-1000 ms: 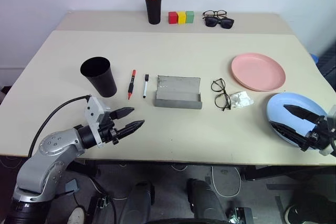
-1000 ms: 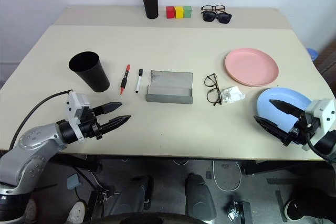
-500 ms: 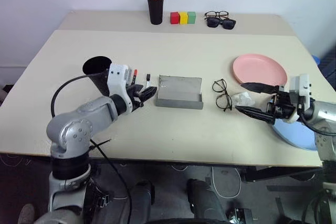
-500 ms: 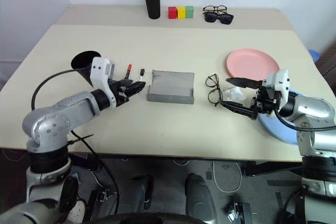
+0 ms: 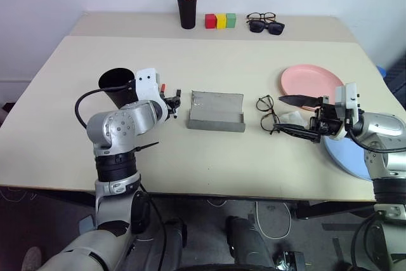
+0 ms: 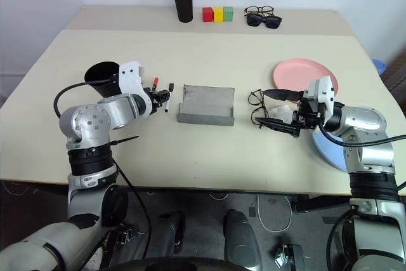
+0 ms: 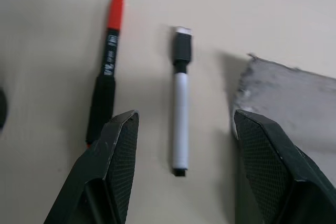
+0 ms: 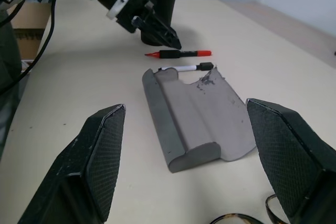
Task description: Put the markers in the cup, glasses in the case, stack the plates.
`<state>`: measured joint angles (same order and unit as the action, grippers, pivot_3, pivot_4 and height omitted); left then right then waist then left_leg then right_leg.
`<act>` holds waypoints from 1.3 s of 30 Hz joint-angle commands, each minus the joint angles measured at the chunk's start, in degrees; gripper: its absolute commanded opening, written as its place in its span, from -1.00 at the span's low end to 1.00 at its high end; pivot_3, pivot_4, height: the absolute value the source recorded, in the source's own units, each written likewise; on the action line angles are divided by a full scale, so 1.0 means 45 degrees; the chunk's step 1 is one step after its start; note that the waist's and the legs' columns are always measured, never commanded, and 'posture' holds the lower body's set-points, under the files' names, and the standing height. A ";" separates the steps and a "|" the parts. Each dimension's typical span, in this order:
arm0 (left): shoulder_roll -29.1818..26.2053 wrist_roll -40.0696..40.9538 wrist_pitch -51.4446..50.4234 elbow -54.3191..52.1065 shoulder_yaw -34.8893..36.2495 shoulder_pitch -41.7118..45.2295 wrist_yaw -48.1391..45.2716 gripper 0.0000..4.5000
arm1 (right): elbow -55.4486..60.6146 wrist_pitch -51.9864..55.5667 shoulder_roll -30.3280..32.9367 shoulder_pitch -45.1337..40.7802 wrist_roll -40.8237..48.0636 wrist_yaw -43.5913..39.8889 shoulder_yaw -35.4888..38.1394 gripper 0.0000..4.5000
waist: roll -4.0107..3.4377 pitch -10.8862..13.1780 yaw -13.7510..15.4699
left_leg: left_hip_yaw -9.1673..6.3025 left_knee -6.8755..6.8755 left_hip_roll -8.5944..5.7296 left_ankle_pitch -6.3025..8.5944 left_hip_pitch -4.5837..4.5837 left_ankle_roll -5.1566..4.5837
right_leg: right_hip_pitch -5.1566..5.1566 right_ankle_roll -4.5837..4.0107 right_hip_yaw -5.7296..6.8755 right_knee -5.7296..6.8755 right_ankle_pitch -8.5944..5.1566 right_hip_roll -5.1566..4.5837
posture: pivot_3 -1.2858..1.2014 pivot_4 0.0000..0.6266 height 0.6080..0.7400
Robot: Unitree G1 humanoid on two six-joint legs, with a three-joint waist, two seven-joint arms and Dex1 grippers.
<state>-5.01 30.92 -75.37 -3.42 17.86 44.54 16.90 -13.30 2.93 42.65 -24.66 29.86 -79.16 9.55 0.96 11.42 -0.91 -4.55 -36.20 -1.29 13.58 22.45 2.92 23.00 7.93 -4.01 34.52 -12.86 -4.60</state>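
In the left wrist view my left gripper (image 7: 184, 121) stands open just above the two markers, the red one (image 7: 105, 90) and the white one (image 7: 181, 114), which lie side by side on the table. The black cup (image 5: 116, 87) stands upright just left of that arm. Right of the markers lies the grey case (image 5: 216, 111), lid open. The wire-framed glasses (image 5: 266, 113) lie right of the case. My right gripper (image 5: 279, 113) is open, level, pointing left at them. The pink plate (image 5: 314, 85) sits behind it; my right arm partly covers the blue plate (image 5: 355, 160).
A crumpled white scrap (image 6: 282, 113) lies by the glasses, between my right fingers. On the far shelf stand a narrow black cup of red pens (image 5: 186, 6), three coloured blocks (image 5: 219, 21), and two more pairs of glasses (image 5: 264, 23). The table's front edge is close.
My left gripper swung from the front left of the table up to the markers. My right gripper left the blue plate and moved left toward the glasses.
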 commanded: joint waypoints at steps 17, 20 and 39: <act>0.0568 -0.2454 0.1127 0.2235 0.1038 0.1591 0.1104 0.30 | 0.0302 -0.0280 0.0171 0.0390 0.0102 0.0320 0.0588 0.66 | 0.0003 0.0002 -0.0017 | 0.0001 -0.0001 -0.0002 -0.0001 0.0004 0.0003 | -0.0001 0.0029 0.0000 -0.0007 0.0016 0.0000 | 0.03 -0.52 1.00; 0.0645 -0.2745 0.1368 0.2808 0.1128 0.1726 0.1257 0.30 | 0.0424 -0.0257 0.0181 0.0526 0.0130 0.0387 0.0635 0.66 | 0.0003 0.0002 -0.0013 | 0.0001 0.0000 -0.0002 -0.0001 0.0004 0.0003 | 0.0000 0.0030 0.0000 -0.0007 0.0016 0.0000 | 0.03 -0.52 1.00; 0.0881 -0.3386 0.2053 0.4907 0.1508 0.2528 0.1839 -0.90 | 0.0944 -0.0051 0.0326 0.1019 0.0249 0.0766 0.1037 0.69 | 0.0002 0.0001 -0.0040 | 0.0002 -0.0001 -0.0004 -0.0007 0.0000 0.0012 | -0.0002 0.0041 0.0000 -0.0005 0.0022 0.0000 | 0.03 -0.52 1.00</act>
<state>-0.67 16.21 -65.60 19.22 24.38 55.90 25.16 -11.22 3.00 43.22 -20.11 30.07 -75.83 12.18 0.97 11.43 -1.09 -4.54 -36.21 -1.30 13.55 22.45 2.97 22.99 8.12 -4.01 34.51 -12.76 -4.60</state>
